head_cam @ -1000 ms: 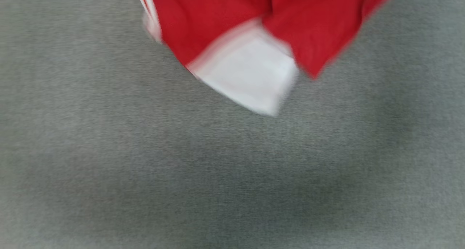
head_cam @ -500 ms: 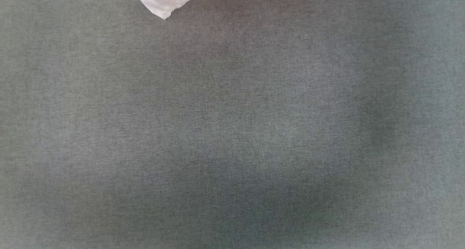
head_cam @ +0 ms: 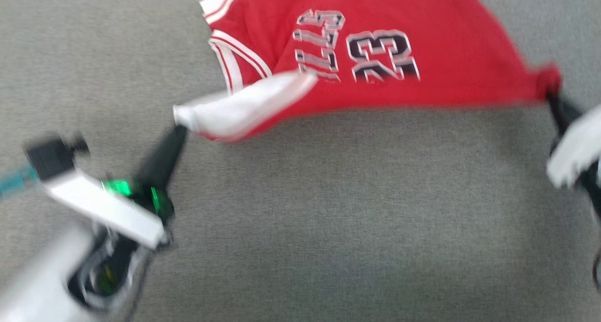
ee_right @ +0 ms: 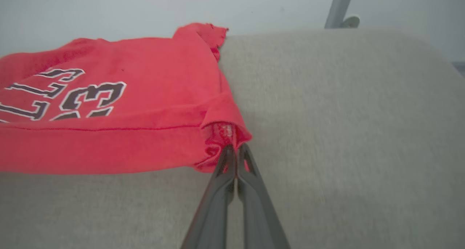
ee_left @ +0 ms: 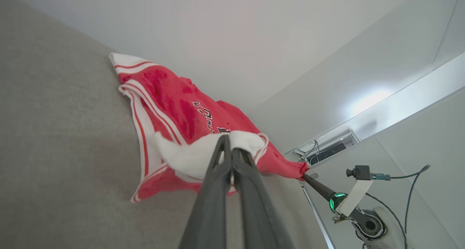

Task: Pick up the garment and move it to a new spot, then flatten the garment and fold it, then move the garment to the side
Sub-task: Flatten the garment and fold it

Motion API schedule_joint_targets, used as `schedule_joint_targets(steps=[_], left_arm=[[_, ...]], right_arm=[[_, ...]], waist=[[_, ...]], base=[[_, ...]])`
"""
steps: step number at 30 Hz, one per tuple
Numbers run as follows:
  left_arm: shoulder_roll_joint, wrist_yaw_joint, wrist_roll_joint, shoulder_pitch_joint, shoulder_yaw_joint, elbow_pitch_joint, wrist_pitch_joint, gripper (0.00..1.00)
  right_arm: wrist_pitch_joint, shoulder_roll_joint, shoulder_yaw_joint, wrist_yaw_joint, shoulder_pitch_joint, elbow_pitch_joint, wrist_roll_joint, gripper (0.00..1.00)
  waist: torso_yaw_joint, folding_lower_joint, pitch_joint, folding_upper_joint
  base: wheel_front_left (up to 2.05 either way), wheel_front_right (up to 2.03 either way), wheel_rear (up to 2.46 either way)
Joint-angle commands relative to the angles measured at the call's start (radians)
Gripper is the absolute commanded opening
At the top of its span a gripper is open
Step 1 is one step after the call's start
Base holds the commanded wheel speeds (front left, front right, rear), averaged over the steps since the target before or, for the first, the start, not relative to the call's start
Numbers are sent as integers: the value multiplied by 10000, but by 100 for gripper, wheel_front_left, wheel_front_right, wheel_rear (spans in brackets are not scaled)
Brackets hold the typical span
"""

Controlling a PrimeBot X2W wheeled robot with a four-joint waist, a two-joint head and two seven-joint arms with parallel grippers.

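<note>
garment (head_cam: 422, 82) taut, long axis left-right | left claw (head_cam: 181, 129) grips white sleeve | right claw (head_cam: 551, 96) grips red corner

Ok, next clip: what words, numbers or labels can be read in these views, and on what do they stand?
"23": black digits outlined in white, on the red garment.
Lettering left of the digits in the head view, on the same garment: creased and blurred, but "LLS" can be read.
Nothing else is legible.

the garment (head_cam: 450, 68) spans between left hand (head_cam: 181, 130) and right hand (head_cam: 550, 96) — over the surface (head_cam: 328, 218).
</note>
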Motion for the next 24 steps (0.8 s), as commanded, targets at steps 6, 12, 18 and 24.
schedule_joint_targets(steps=[6,12,18,24], left_arm=[[-167,24,885,2901,592,-1009,-51,0],[345,24,1245,4714,548,-2214,-52,0],[1077,23,1249,5358,249,-3175,-53,0],[1307,23,1102,3788,80,-3119,15,0]], right_arm=[[892,35,-640,-5,3295,-2367,610,0],[2048,269,-1399,-5,5638,-4420,842,0],[2687,706,-2053,-5,6895,-5880,936,0],[2709,1207,-1924,-5,6064,-6079,724,0]], waist=[[267,0,-497,-1],[331,0,-687,-1],[355,0,-668,-1],[98,0,-349,-1]], base=[[0,0,0],[0,0,0],[0,0,0],[0,0,0]])
